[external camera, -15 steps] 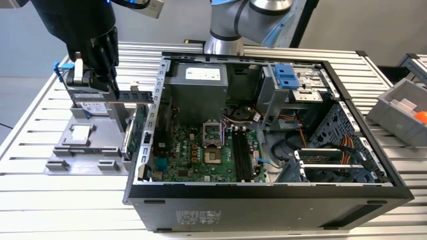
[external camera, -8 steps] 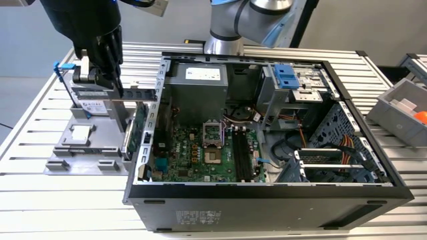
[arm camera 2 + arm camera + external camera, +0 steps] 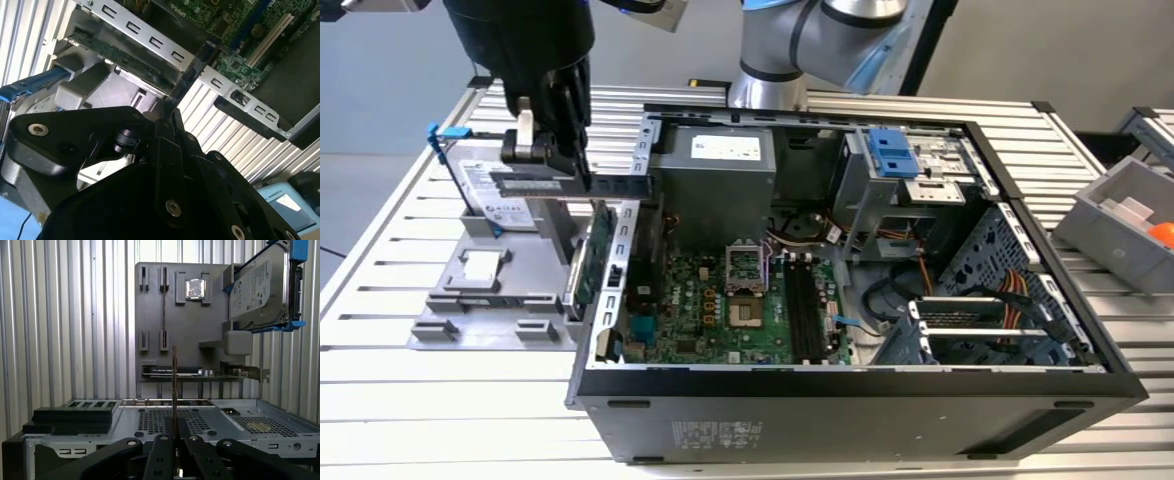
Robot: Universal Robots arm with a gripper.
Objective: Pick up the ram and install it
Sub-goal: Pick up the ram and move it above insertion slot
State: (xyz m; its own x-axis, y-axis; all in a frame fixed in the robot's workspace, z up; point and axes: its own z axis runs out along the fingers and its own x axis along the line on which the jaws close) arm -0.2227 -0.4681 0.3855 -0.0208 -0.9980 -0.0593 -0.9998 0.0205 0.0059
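One slim, flat ram point(image 3: 174, 390) we see edge-on, clamped between the gripper's point(image 3: 175, 442) black metal fingers. It hangs clear above the ribbed metal table point(image 3: 380, 260), between the grey slotted holder point(image 3: 200, 325) and the open computer case point(image 3: 854, 400). We cannot read the labels.

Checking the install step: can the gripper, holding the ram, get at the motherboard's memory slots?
Probably yes: the gripper holds the ram beside the open case, whose memory slots look bare, with no cable across.
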